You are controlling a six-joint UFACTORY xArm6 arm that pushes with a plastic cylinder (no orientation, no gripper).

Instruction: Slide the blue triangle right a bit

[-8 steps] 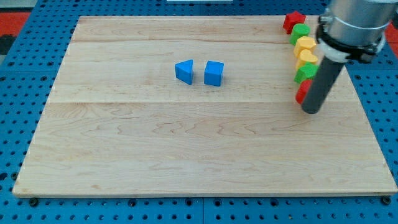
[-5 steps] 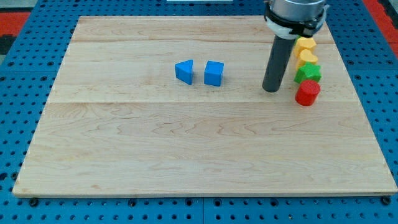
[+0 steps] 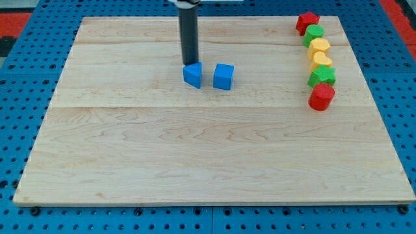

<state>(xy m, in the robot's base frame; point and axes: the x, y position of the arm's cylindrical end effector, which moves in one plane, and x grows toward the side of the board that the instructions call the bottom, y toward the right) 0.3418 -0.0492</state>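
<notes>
Blue blocks sit side by side on a pale wooden board (image 3: 195, 156): the blue triangle (image 3: 192, 75) lies left of centre in the upper half, with a blue cube (image 3: 223, 76) just beside it on the view's right, a narrow gap between them. My tip (image 3: 190, 63) stands at the triangle's top edge, on the side toward the view's top, touching it or very nearly so; the dark rod rises straight out of the frame and grips nothing. Along the board's right edge runs a column of six blocks, well apart from the blue pair: a red star (image 3: 307, 21) at the top, a green block (image 3: 314, 34), two yellow blocks (image 3: 318, 47) (image 3: 321, 60), a green star (image 3: 321, 76), and a red block (image 3: 321, 96) lowest. Blue pegboard (image 3: 26, 91) surrounds the board.
</notes>
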